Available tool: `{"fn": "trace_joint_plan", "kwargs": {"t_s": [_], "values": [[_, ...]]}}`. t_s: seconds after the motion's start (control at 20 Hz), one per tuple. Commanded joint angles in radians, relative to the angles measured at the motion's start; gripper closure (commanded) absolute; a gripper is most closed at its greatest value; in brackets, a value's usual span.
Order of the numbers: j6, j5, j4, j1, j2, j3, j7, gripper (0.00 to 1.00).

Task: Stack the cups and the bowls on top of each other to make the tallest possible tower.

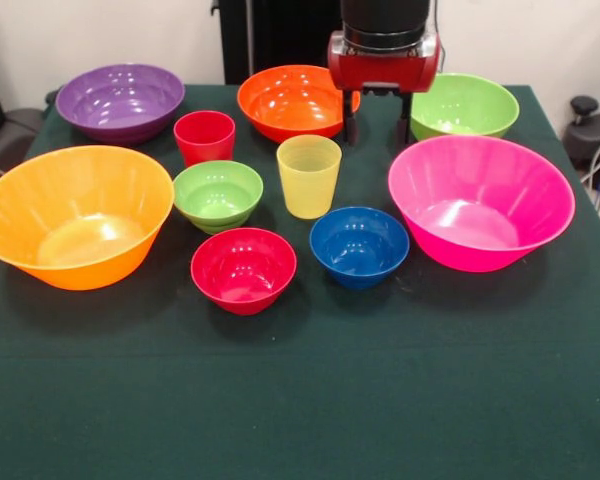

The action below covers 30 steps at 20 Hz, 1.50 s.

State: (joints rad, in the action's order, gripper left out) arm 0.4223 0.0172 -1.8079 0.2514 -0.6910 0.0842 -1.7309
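Note:
The yellow cup stands upright mid-table. The red cup stands upright behind and left of it. In front sit the small green bowl, small red bowl and small blue bowl. The large orange-yellow bowl is at the left, the large pink bowl at the right. The purple bowl, orange bowl and medium green bowl line the far side. Nothing is stacked; no tower shows. My gripper hangs open and empty between the orange and medium green bowls.
Everything stands on a dark green tablecloth. A dark object sits off the table's right edge.

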Motion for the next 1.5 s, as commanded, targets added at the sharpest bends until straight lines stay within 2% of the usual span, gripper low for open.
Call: {"fn": "trace_joint_plan", "kwargs": {"t_s": [0.05,0.45,0.75,1.1,1.2,1.35,1.5], "values": [[0.066,-0.028,0.07,-0.003,0.072,0.024,-0.072,0.0],[0.104,-0.036,0.102,0.022,0.077,0.026,-0.042,0.0],[0.062,-0.058,0.054,0.029,0.067,0.022,-0.039,0.0],[0.013,-0.079,-0.068,0.031,0.002,0.015,-0.048,0.0],[-0.01,-0.091,-0.092,0.033,0.007,0.011,-0.05,0.0],[0.023,-0.095,-0.103,0.028,0.021,-0.002,-0.056,0.0],[-0.036,-0.106,-0.144,0.029,0.036,-0.004,-0.076,0.0]]}}
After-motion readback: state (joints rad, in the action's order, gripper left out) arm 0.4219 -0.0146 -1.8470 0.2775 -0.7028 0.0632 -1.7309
